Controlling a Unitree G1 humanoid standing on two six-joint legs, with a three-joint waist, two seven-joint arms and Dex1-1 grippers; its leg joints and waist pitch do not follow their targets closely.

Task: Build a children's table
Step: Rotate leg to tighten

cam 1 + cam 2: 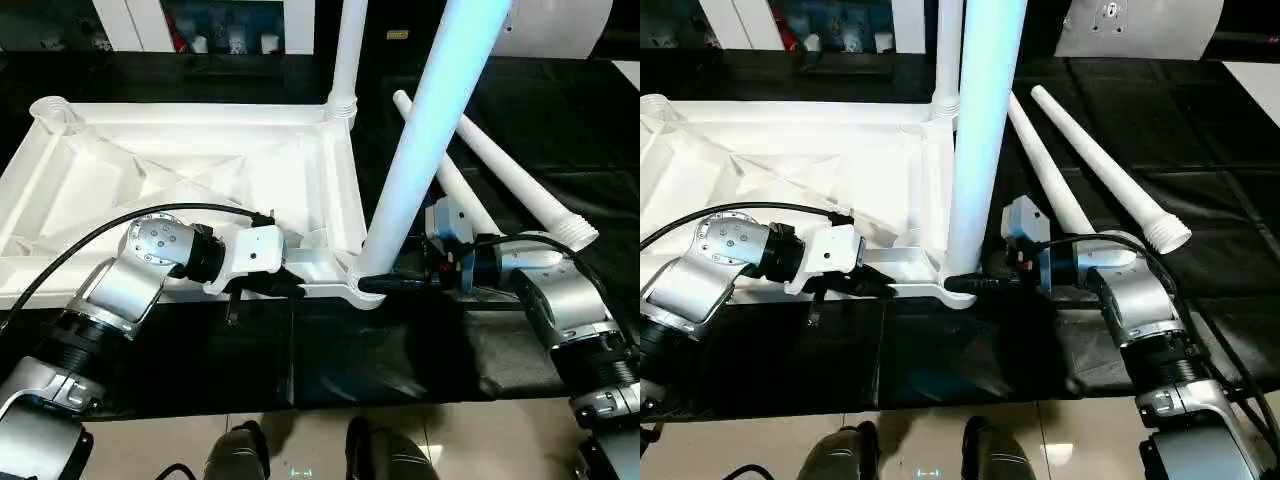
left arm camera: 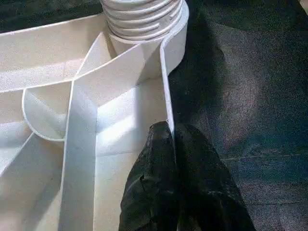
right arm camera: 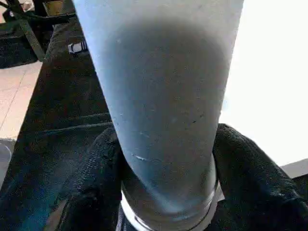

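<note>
Table top [image 1: 190, 170] lies upside down, its near rim pinched by the left gripper [image 2: 171, 132]; right gripper [image 3: 166, 192] clamps the upright leg [image 1: 425, 140] at the corner socket [image 1: 362, 290].

The table top [image 1: 190, 170] is white, its ribs crossing in an X. The legs [image 1: 425, 130] are white, the one between the right gripper's [image 1: 385, 283] black jaws tinted pale blue. The counter [image 1: 600, 110] beneath is black.
</note>
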